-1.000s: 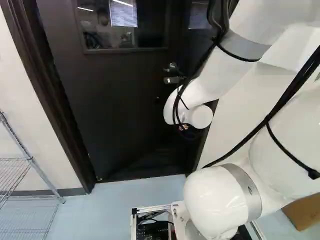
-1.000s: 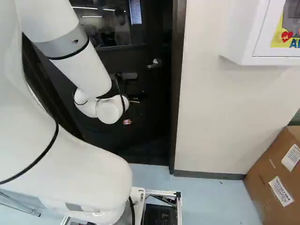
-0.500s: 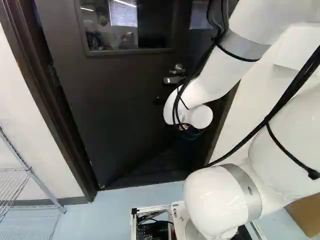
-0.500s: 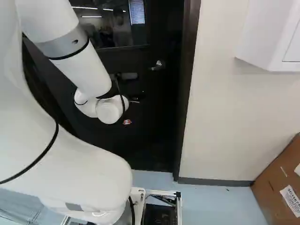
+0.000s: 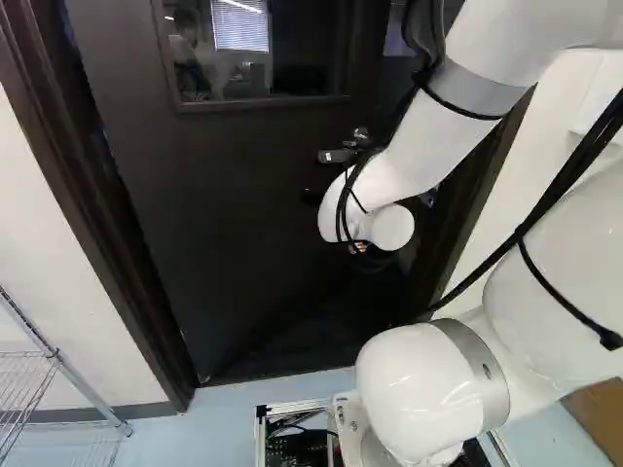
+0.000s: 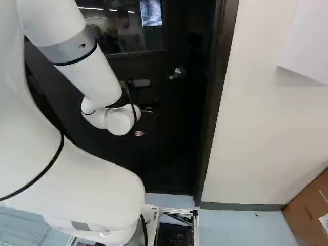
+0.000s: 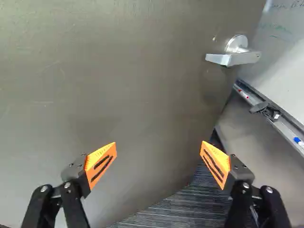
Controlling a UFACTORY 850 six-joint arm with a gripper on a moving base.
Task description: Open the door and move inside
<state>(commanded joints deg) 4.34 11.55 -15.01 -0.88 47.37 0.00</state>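
My gripper [image 6: 139, 133], mostly hidden by the white wrist in the right base view, is in front of the dark door [image 5: 234, 204]. In the wrist view, the gripper [image 7: 158, 159] has its orange-padded fingers wide apart, with nothing between them and the door surface [image 7: 118, 85] ahead. The silver lever handle [image 7: 232, 56] lies beyond the right-hand finger, near the door's free edge, untouched. It also shows as a handle [image 6: 177, 73] in the right base view. The door stands ajar, swung away from the base; I cannot tell whether the gripper touches it.
The door frame [image 6: 218, 102] borders a pale wall [image 6: 261, 123]. A wire shelf [image 5: 58, 360] stands at the left of the left base view, a cardboard box [image 6: 310, 210] at the right of the other. Past the door edge are a whiteboard [image 7: 285, 57] and striped carpet [image 7: 180, 209].
The base has moved, turning left: frame and wall have shifted right in both base views. The door has swung farther from its frame, widening the gap. The arm holds its pose against its joint.
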